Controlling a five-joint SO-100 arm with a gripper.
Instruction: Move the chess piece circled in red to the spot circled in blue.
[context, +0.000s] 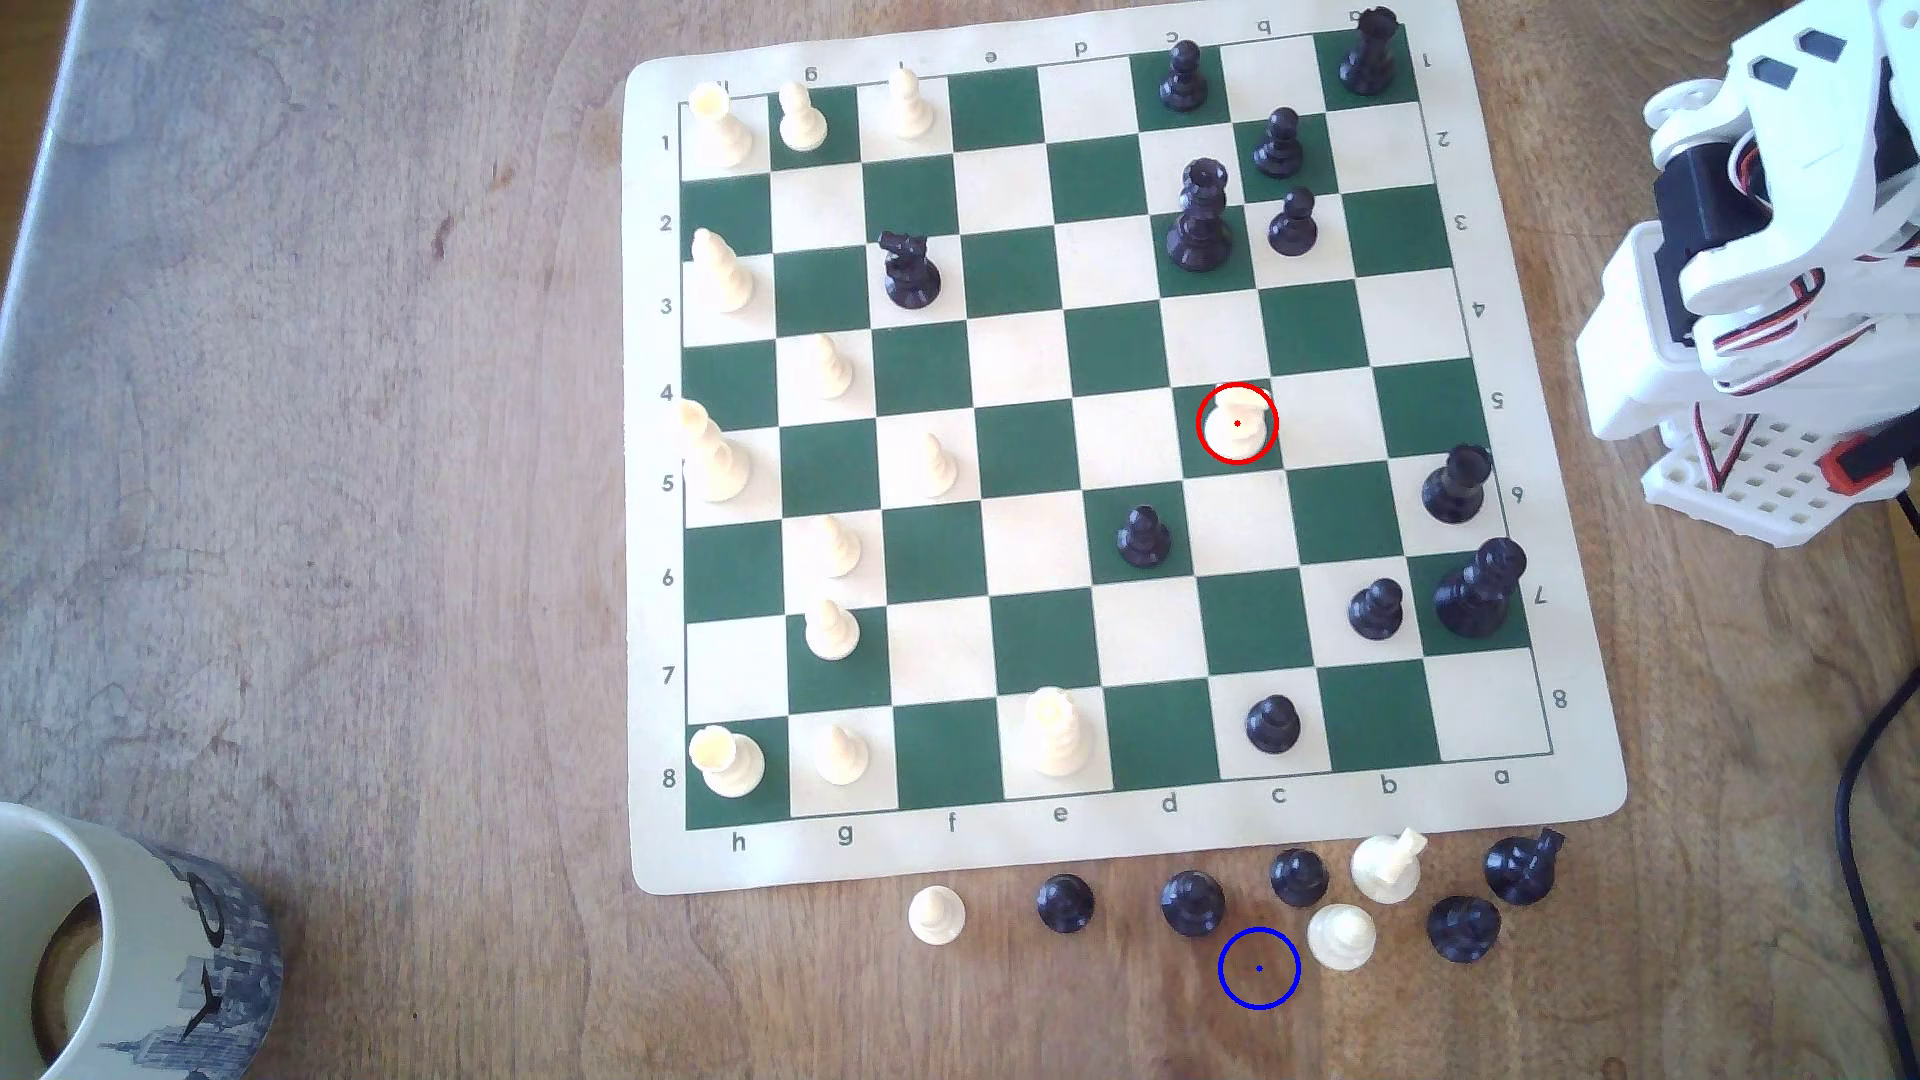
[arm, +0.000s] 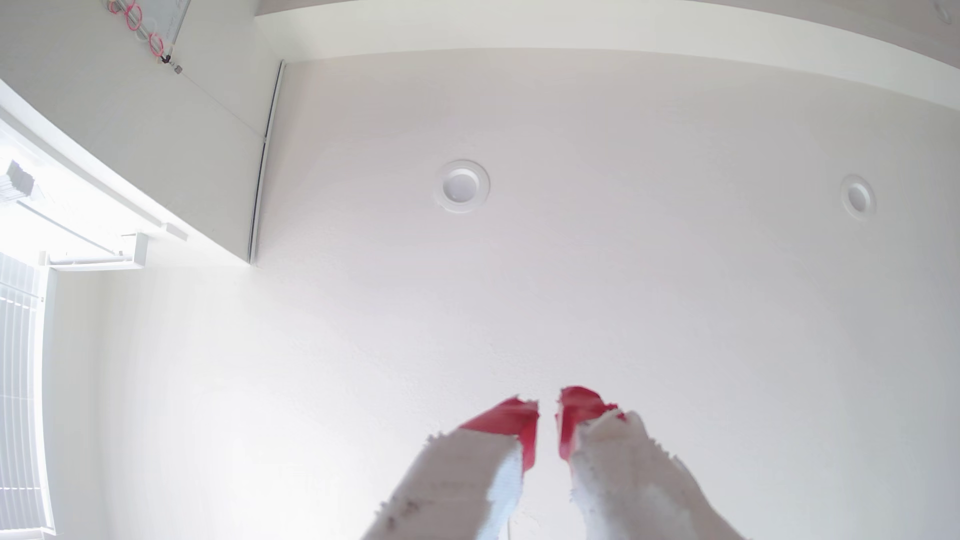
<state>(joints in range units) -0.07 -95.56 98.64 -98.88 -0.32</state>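
Wooden table bears the ringed cream piece; tool seemingly nearly closed, empty

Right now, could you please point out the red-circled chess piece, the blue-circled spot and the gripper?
the chess piece circled in red (context: 1236, 424), exterior view, its top.
the spot circled in blue (context: 1258, 968), exterior view, centre dot on bare wood.
gripper (arm: 549, 415), wrist view, narrow gap between red tips.

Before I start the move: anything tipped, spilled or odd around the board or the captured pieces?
Nothing spilled. Among the pieces off the board's near edge, a cream knight and a black knight appear to lean; I cannot tell if they are tipped. The tool points at the ceiling, nearly shut, holding nothing.
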